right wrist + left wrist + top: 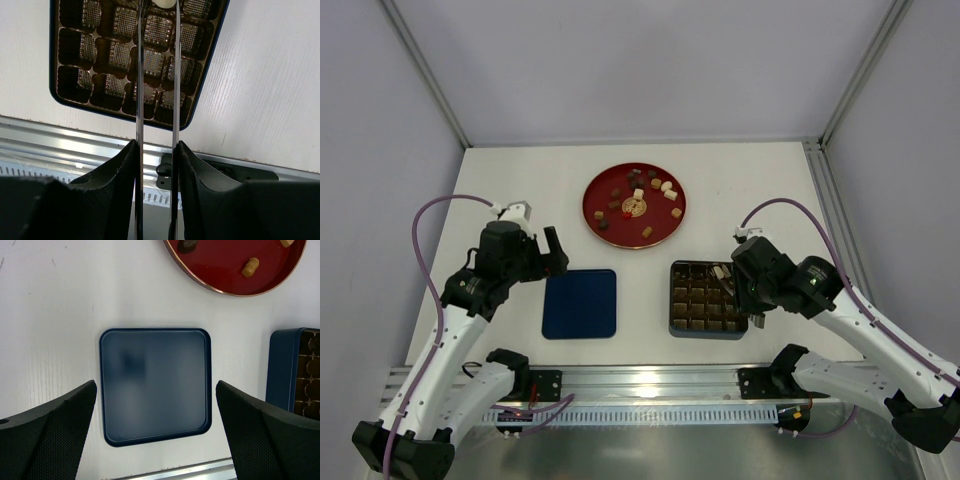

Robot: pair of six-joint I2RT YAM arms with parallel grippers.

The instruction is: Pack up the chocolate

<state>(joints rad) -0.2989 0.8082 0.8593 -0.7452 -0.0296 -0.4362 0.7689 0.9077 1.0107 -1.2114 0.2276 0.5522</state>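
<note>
Several small chocolates (638,195), dark, light brown and cream, lie on a round red plate (588,215) at the back. The brown gridded tray (705,300) in its blue box sits right of centre, its cells looking empty in the right wrist view (110,55). My right gripper (728,278) (156,145) is shut on thin metal tongs (139,75) that pinch a cream-white chocolate (164,2) over the tray's far side. My left gripper (555,255) (155,390) is open and empty above the flat dark-blue lid (155,385).
The lid (580,303) lies left of the tray, near the front metal rail (650,380). The left wrist view shows the plate's edge (225,270) with a light brown chocolate (250,267), and the box's left wall (282,370).
</note>
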